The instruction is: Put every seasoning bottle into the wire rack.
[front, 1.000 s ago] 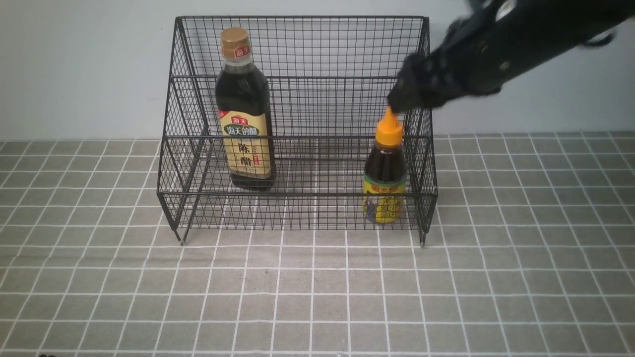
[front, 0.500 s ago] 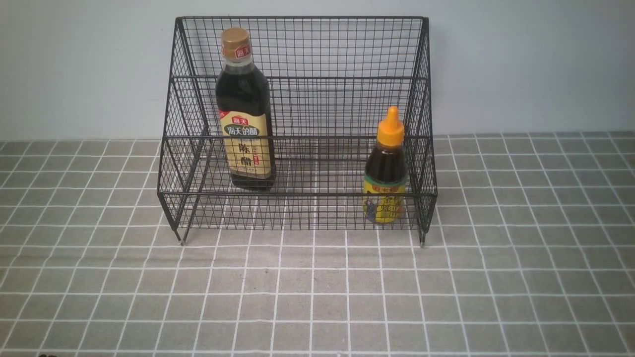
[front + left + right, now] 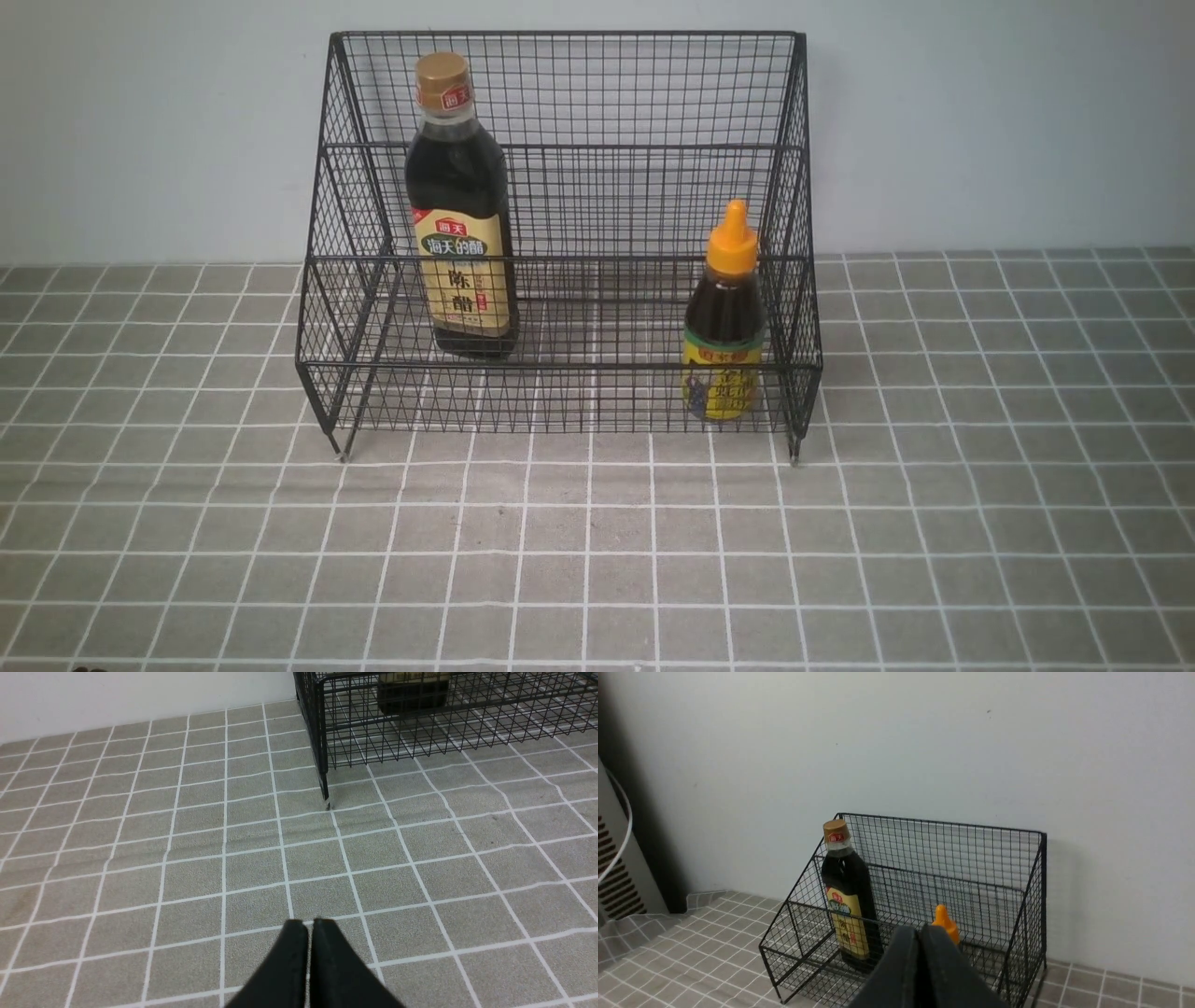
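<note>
Both dark-liquid bottles stand upright in the black wire-mesh rack (image 3: 569, 233), gold-capped tall bottle (image 3: 460, 215) left, orange-nozzled short bottle (image 3: 724, 317) right, while left gripper (image 3: 310, 926) and right gripper (image 3: 920, 934) are pressed together, empty

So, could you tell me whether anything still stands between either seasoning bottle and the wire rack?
Nothing visible does: the tall bottle and the short bottle both stand upright inside the wire rack.

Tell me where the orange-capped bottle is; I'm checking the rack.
In the front view the orange-capped bottle stands upright in the wire rack's lower front tier, at its right end, well right of the tall gold-capped bottle.
</note>
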Robot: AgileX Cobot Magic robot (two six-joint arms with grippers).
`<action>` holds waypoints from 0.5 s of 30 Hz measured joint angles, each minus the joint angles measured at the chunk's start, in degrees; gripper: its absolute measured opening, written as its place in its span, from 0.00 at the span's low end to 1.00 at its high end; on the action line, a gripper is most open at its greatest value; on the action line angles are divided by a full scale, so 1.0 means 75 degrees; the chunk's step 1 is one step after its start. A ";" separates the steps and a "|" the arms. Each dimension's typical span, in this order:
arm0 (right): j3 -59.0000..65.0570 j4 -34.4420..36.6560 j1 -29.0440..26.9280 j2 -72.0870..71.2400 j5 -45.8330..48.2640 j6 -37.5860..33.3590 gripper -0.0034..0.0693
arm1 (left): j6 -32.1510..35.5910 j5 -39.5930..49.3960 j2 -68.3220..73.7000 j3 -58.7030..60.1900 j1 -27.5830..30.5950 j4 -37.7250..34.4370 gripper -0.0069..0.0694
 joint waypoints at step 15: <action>0.2173 -0.2054 0.0000 -0.0874 -0.0939 -0.0893 0.03 | -0.0002 0.0000 -0.0005 0.0000 0.0000 0.0000 0.08</action>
